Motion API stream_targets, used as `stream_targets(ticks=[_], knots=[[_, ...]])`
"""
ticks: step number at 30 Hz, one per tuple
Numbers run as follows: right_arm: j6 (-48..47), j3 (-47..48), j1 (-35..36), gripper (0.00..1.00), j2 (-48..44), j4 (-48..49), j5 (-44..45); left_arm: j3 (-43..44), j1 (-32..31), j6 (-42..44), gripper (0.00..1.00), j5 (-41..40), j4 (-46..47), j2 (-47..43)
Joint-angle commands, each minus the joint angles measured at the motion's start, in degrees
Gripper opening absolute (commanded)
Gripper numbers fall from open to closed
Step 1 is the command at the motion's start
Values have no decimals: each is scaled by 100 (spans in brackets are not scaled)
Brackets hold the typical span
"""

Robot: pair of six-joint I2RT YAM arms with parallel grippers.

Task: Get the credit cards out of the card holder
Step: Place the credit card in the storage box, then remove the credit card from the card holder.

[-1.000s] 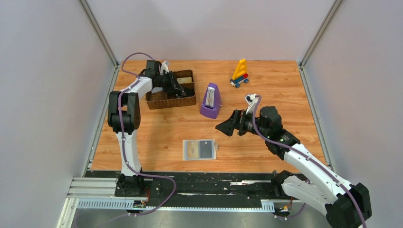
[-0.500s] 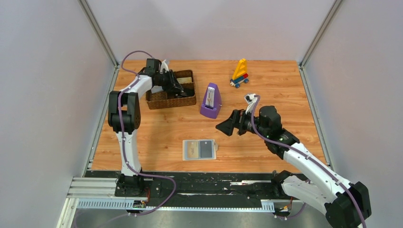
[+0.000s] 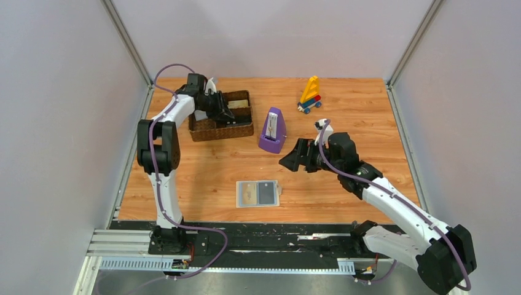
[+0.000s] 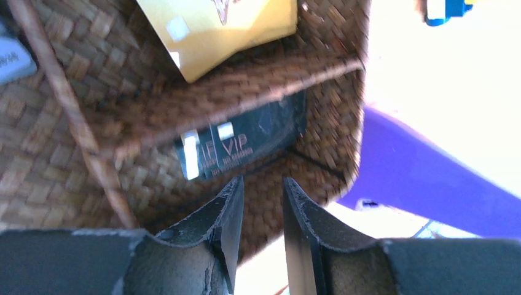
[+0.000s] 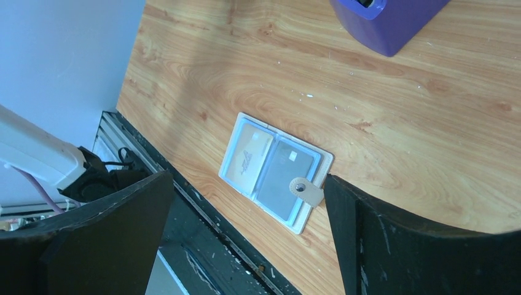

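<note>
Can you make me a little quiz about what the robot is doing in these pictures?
1. True or false: the card holder is empty.
2. Which hand hovers over the woven tray: A left, B right?
3. Fill in: the black card in the tray reads ___.
Key: 1 false, a tan card and a grey card sit in it. 2 A, the left hand. 3 VIP.
</note>
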Motion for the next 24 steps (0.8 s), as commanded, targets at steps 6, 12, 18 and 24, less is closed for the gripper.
stream_targets(ticks=[6, 12, 18, 24], knots=[[957, 895, 596, 89, 588, -781, 627, -1256, 36, 180, 39, 51, -155, -2278], [1456, 1468, 1654, 86, 1403, -1509, 2318, -2534, 30, 500, 42, 65, -360, -3862], [2027, 1966, 2320, 85, 2528, -1743, 2922, -3567, 35, 841, 44, -129, -746, -5157], [2087, 2713, 2762, 79, 3669, -2076, 3130, -4119, 34, 1087, 45, -691, -867, -5798]])
